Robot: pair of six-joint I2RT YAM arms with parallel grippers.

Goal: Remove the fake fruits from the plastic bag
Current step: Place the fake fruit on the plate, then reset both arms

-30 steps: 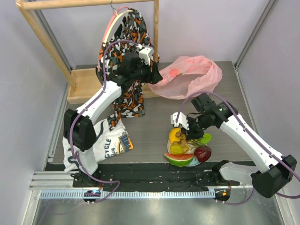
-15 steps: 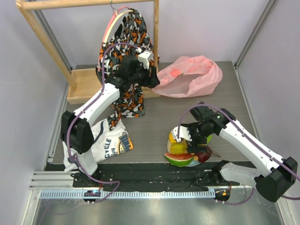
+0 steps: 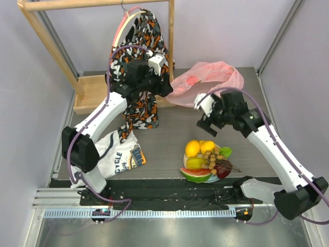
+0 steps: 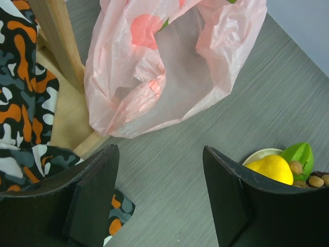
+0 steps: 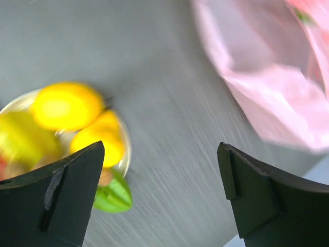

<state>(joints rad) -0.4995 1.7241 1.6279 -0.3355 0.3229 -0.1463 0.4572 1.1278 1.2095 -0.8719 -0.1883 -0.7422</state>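
Top external view: right gripper (image 3: 204, 115), jaws wide and empty, hangs between heaped fruits (image 3: 203, 157) and pink bag (image 3: 212, 82), drawing back after setting down the last fruit; left gripper (image 3: 167, 85), also apart, faces the bag

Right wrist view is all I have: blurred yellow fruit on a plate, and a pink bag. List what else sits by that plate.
Observer: A watermelon slice lies at the plate's near edge.
Operator: Check inside the bag.
Observer: A reddish round shape shows on the bag; I cannot tell what it is.
Operator: Locate the left hand.
Observer: The left hand is open and empty, just short of the bag, beside the hanging garment.
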